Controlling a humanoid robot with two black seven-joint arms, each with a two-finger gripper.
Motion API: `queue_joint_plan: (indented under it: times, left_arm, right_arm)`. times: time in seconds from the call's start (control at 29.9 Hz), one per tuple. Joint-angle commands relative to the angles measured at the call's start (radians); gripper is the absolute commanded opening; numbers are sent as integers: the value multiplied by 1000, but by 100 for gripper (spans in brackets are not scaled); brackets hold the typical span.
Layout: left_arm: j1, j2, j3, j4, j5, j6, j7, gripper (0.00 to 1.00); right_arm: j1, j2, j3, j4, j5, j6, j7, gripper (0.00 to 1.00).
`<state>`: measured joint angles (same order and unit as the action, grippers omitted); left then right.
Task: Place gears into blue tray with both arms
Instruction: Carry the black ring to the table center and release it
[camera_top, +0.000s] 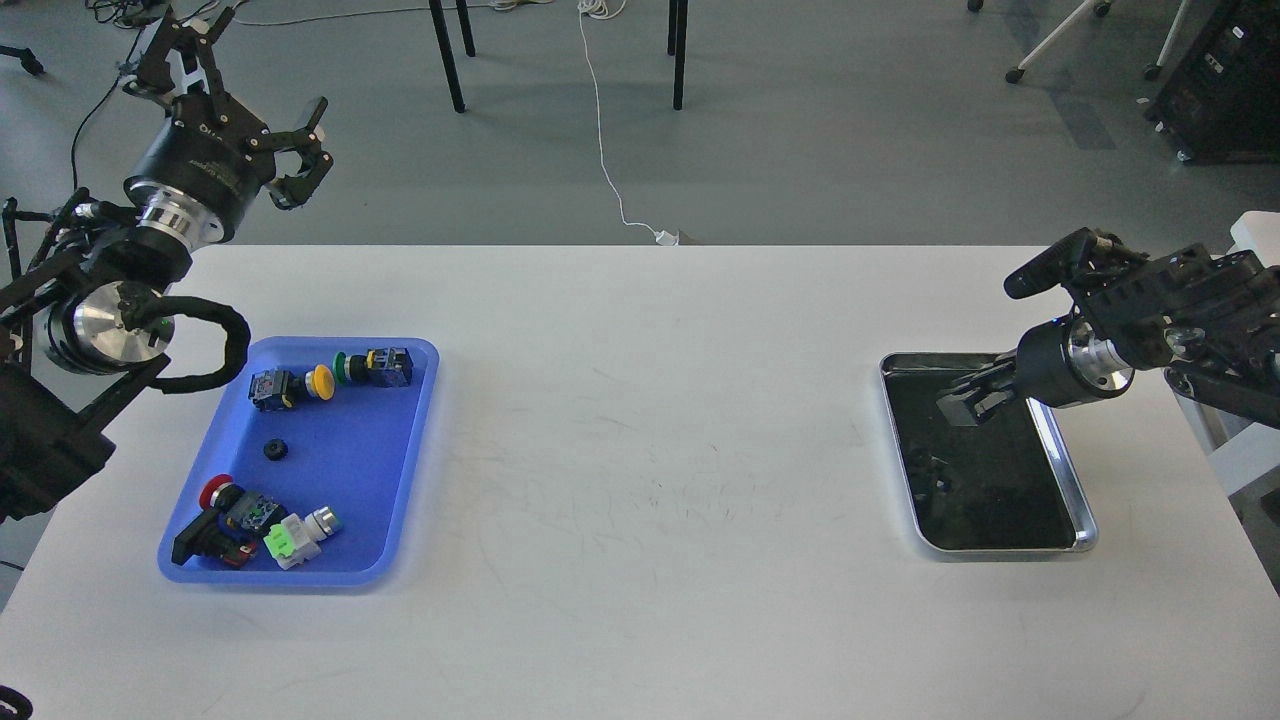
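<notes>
The blue tray (415, 420) lies at the table's left and holds one small black gear (275, 450) among coloured push-button switches (320, 380). My left gripper (250, 95) is raised beyond the table's far left corner, behind the tray, open and empty. At the right, my right gripper (958, 405) hovers over the far end of the steel tray (1085, 525) with its fingers closed together. Whether a gear sits between them is too dark and small to make out. No gear can be told apart on the steel tray's dark bottom.
More switches (255, 520), red, green and white, lie at the blue tray's near end. A wide bare stretch of white table (650, 450) separates the two trays. Chair legs and a white cable are on the floor behind the table.
</notes>
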<state>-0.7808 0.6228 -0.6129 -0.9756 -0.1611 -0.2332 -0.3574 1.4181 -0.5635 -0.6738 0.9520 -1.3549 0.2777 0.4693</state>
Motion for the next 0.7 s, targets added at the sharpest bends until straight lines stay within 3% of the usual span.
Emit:
queue_joint_plan:
  times: [0.0, 0.23, 0.57, 0.67]
  left_arm:
    - [-2, -2, 2, 0, 0, 2, 2, 98]
    - [-2, 3, 7, -3, 0, 0, 5, 98]
    - [0, 14, 9, -3, 2, 0, 5, 98]
    - [0, 20, 7, -5, 2, -2, 5, 98]
  right_arm:
    - [10, 71, 3, 13, 35, -5, -1, 20]
    - [9, 244, 3, -12, 177, -2, -8, 20]
    - [-39, 562, 3, -188, 352, -9, -8, 20]
    - [-44, 564, -4, -229, 355, -9, -8, 20]
